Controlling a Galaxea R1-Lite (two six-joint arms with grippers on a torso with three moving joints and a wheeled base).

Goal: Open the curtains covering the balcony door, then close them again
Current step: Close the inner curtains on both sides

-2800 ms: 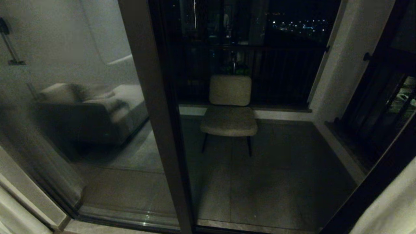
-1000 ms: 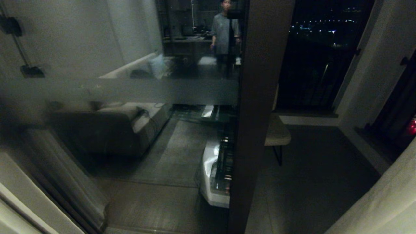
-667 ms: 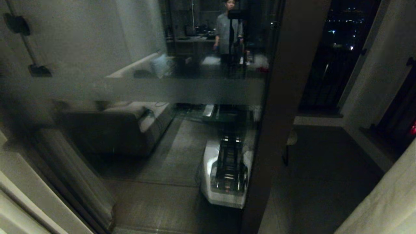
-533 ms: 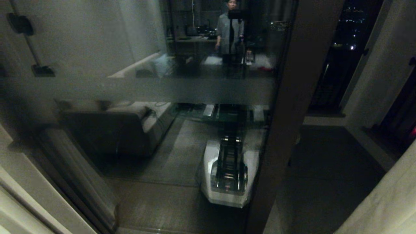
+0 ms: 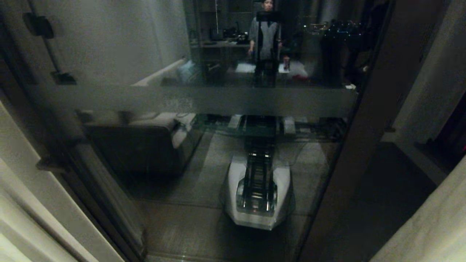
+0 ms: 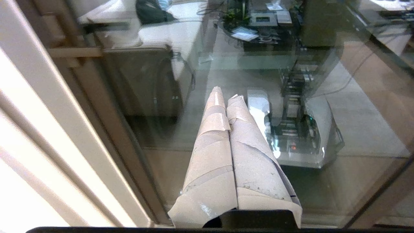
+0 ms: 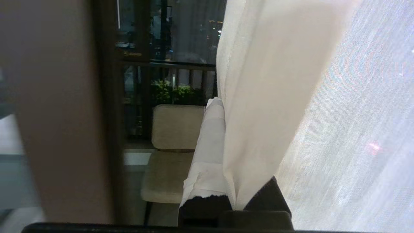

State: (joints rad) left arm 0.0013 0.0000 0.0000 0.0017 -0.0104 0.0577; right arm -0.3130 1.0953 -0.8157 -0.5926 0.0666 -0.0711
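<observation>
The balcony door fills the head view: reflective glass with a frosted band, and its dark brown frame on the right. One cream panel of the curtains hangs at the lower right. In the right wrist view my right gripper is shut on that curtain's hemmed edge. One tape-wrapped finger shows and the fabric drapes over the other. My left gripper is shut and empty, pointing at the glass. Neither gripper shows in the head view.
The glass mirrors my own white base, a sofa and a standing person. A beige chair and plants stand on the balcony. Pale cream strips run along the lower left.
The whole head view has swung: the door frame slid from the middle to the right as the camera moved left. The right curtain panel stays in the lower right corner.
</observation>
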